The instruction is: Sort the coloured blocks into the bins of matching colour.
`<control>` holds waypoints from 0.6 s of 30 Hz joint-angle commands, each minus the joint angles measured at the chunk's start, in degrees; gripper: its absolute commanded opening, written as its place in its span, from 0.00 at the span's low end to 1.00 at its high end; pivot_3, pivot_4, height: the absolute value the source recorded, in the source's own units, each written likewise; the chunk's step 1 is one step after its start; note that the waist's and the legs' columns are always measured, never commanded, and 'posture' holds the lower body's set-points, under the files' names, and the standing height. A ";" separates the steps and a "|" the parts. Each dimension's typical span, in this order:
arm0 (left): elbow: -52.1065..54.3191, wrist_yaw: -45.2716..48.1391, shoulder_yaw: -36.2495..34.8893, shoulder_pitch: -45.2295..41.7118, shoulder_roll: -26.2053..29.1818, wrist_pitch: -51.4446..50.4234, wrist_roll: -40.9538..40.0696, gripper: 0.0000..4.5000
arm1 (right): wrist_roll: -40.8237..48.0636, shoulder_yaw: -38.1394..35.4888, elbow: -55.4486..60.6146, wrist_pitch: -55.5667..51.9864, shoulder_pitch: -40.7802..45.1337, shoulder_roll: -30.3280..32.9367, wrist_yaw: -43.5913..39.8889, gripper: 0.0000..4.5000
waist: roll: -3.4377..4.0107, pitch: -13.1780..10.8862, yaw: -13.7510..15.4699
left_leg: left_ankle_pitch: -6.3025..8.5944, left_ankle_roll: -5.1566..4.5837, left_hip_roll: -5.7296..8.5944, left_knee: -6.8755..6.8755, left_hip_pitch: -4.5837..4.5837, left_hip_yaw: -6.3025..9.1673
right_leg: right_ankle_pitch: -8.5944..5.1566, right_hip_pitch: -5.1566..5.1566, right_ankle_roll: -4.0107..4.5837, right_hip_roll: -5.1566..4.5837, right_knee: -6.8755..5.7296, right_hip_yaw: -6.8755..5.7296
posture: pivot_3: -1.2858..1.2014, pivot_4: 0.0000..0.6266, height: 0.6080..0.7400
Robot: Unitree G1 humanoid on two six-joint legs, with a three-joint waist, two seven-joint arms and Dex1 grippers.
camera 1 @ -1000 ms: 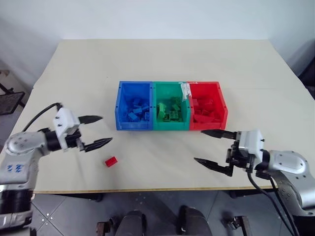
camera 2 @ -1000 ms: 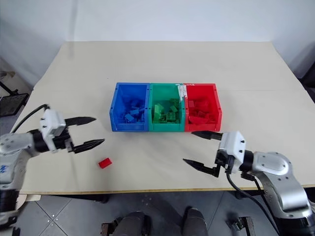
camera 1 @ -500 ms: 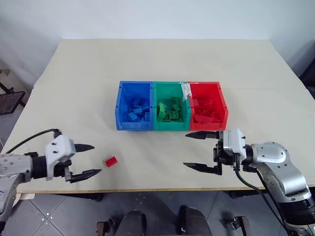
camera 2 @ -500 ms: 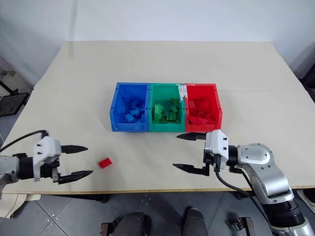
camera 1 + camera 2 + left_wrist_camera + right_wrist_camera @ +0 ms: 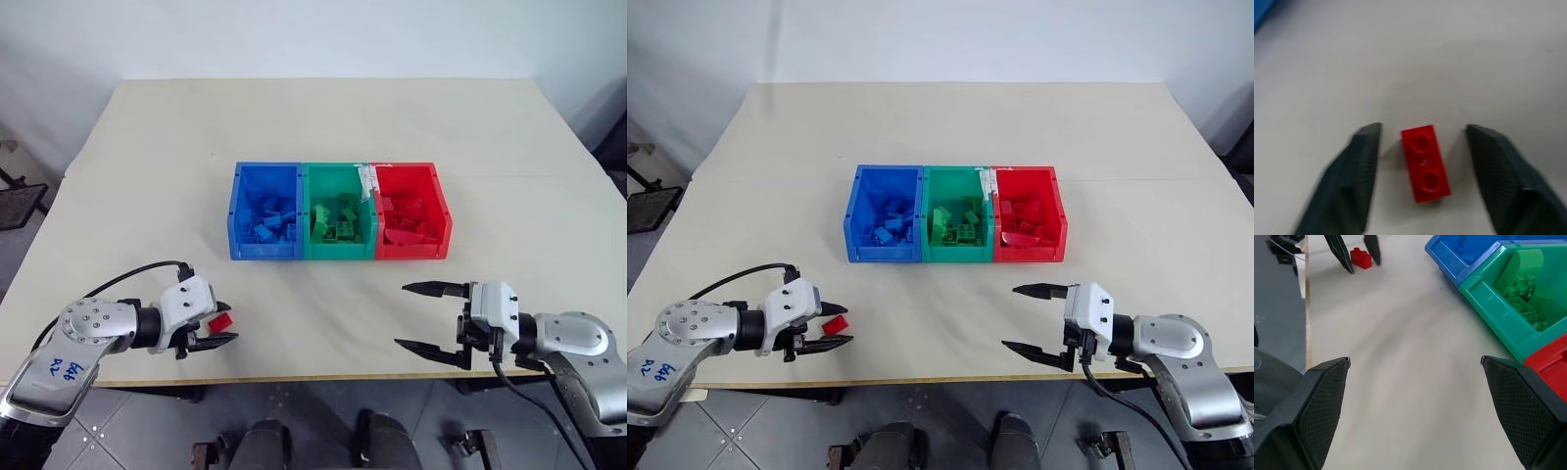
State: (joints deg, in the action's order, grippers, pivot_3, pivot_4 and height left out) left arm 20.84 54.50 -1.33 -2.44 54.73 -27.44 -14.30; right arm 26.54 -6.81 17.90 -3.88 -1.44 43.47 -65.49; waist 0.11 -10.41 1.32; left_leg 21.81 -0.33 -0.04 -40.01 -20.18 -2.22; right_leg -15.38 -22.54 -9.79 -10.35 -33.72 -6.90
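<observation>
The red brick (image 5: 1425,163) lay on the counter (image 5: 323,127) between the left end effector (image 5: 1422,142) fingers, gaps visible either side. The right end effector (image 5: 423,316) was held spread wide.

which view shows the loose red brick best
The left wrist view: the red brick lies large, both studs plain, between the left hand's fingers with a gap each side. The eye views show it small, partly hidden by that hand. The right wrist view shows it far off on the table.
</observation>
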 commanded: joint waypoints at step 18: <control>-20.95 -11.84 16.30 -43.93 -39.78 4.54 2.12 0.11 | 3.62 -23.03 12.38 -5.40 -14.76 -7.49 22.76 1.00 | -0.06 0.10 1.28 | -0.02 -0.04 0.10 -0.16 0.00 -0.07 | 0.04 0.09 -0.06 -0.01 0.01 0.07 | 0.52 0.24 1.00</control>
State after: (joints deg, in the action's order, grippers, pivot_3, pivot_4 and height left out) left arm 4.50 45.16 13.07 -43.01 17.29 -27.79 -15.50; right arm 29.19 -26.35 27.35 -8.59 -15.49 36.80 -45.83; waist 0.05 -10.31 2.60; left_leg 21.77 -0.39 0.07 -40.16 -20.21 -2.28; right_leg -15.34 -22.45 -9.84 -10.36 -33.70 -6.83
